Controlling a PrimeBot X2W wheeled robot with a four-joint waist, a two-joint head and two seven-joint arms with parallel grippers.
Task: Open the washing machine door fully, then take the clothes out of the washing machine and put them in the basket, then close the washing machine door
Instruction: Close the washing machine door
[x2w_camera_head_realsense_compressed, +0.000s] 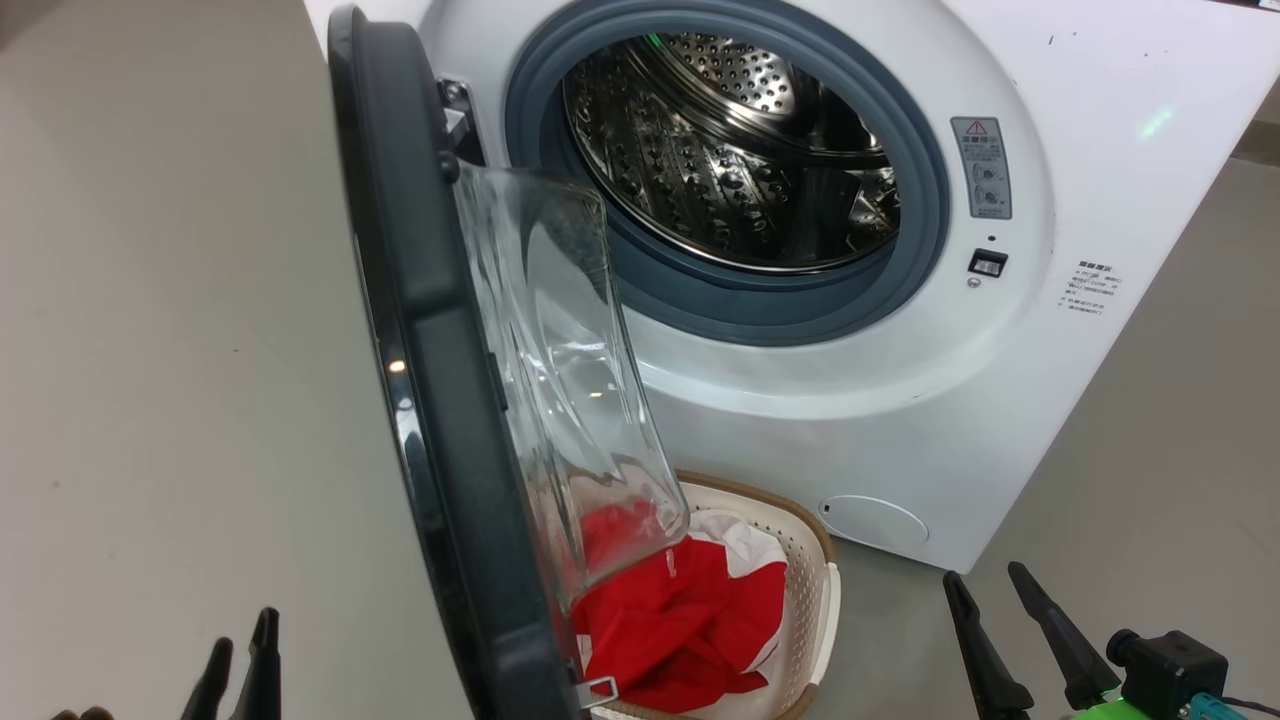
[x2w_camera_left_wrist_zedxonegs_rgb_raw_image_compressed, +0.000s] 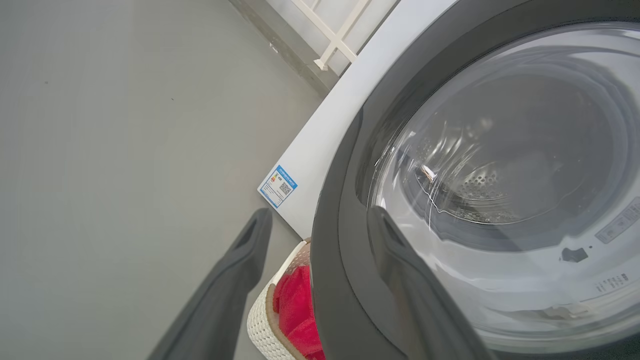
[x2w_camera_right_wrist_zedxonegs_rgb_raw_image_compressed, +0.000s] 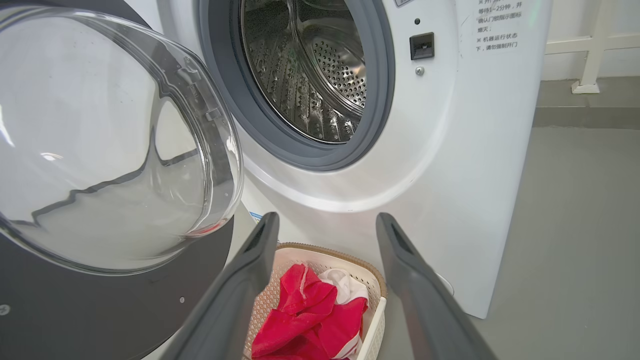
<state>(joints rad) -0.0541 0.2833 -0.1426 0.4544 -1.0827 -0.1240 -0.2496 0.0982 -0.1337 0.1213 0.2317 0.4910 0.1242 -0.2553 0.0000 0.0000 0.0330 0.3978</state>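
Resting in the basket (x2w_camera_head_realsense_compressed: 822, 585) on the floor before the washing machine (x2w_camera_head_realsense_compressed: 800, 420), the clothes (x2w_camera_head_realsense_compressed: 690, 620) form a red-and-white heap. The drum (x2w_camera_head_realsense_compressed: 730, 150) looks empty, so unloading appears complete. The washing machine door (x2w_camera_head_realsense_compressed: 430, 330) stands swung wide, partly over the basket; closing it is judged the one step left. The left gripper (x2w_camera_head_realsense_compressed: 245, 630) has its fingers released beside the door's outer rim. The right gripper (x2w_camera_head_realsense_compressed: 983, 572) is likewise released, clear of the machine.

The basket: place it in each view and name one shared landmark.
Head view: basket at bottom centre, partly behind the washing machine door.
Left wrist view: bottom, left of centre, beside the door's rim.
Right wrist view: bottom centre, framed by the right gripper.
Shared landmark: the clothes lying in it.
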